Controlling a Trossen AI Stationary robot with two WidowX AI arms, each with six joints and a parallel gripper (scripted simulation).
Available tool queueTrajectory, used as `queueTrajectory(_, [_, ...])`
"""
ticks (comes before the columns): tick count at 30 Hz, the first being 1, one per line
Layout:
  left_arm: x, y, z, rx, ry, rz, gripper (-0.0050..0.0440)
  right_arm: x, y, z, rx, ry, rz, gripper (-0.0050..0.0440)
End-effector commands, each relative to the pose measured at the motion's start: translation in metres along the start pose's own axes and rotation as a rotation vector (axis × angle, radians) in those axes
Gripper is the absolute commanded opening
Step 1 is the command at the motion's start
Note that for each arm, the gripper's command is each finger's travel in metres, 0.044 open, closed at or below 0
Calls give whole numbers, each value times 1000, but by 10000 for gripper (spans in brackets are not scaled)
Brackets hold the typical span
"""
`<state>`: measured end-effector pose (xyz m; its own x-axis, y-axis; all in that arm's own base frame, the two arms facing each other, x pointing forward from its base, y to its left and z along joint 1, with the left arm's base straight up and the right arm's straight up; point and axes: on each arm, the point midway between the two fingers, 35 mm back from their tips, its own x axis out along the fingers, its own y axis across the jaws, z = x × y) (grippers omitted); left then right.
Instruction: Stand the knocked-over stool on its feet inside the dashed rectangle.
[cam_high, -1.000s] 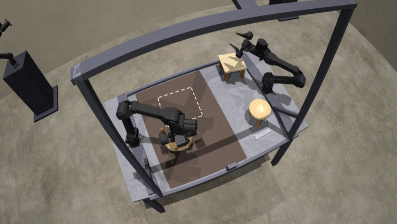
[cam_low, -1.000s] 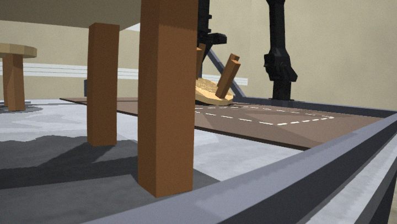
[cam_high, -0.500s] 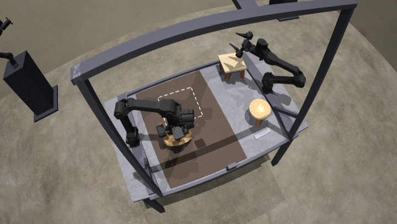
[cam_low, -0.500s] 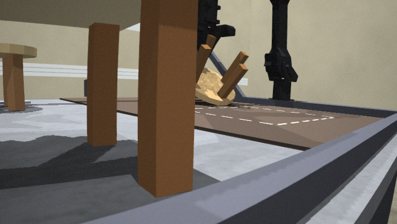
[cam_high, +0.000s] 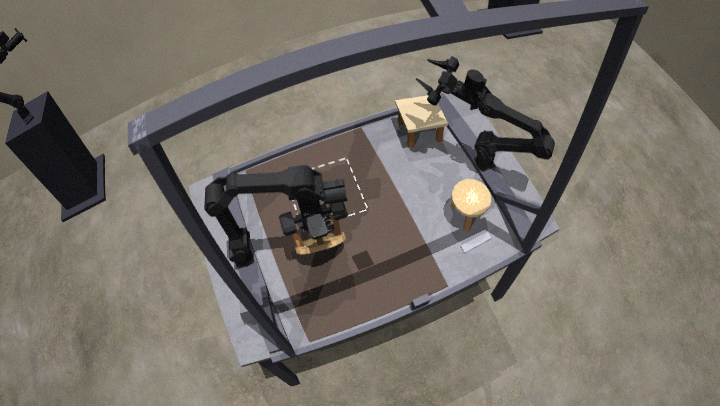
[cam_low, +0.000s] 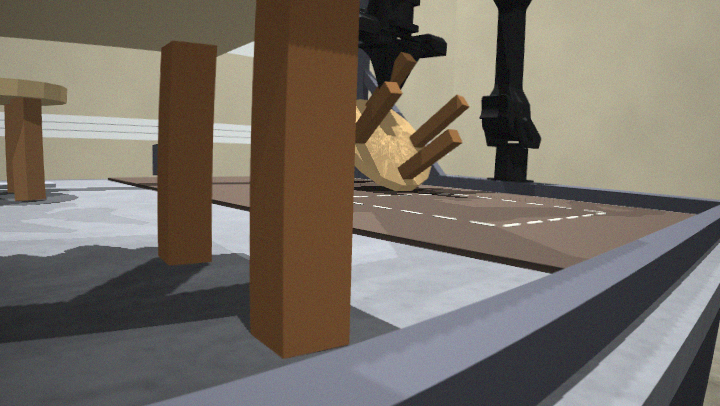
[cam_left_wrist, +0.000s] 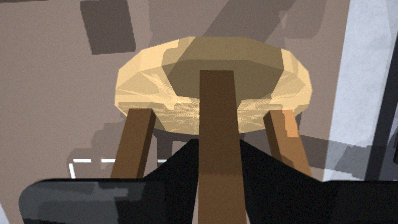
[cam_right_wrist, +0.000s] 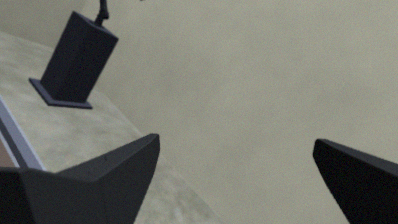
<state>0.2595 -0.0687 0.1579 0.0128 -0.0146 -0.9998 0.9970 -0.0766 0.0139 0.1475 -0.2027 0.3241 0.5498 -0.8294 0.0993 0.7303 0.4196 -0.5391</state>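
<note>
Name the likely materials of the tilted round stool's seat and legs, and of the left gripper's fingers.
Seat: probably pale wood, matte, with grain-like streaks.
Legs: perhaps reddish-brown stained wood, judging by color.
Left gripper's fingers: black, dull; plastic or coated metal.
</note>
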Motion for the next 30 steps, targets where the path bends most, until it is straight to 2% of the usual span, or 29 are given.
queueTrajectory(1, [-2, 0, -21, -7, 15, 4, 94, -1, -4, 6, 2, -15, -8, 400])
queueTrajectory(21, [4, 0, -70, -7, 13, -1, 94, -1, -4, 6, 2, -15, -8, 400])
queueTrajectory(30, [8, 0, -84, -7, 12, -3, 94, -1, -4, 6, 2, -15, -8, 400])
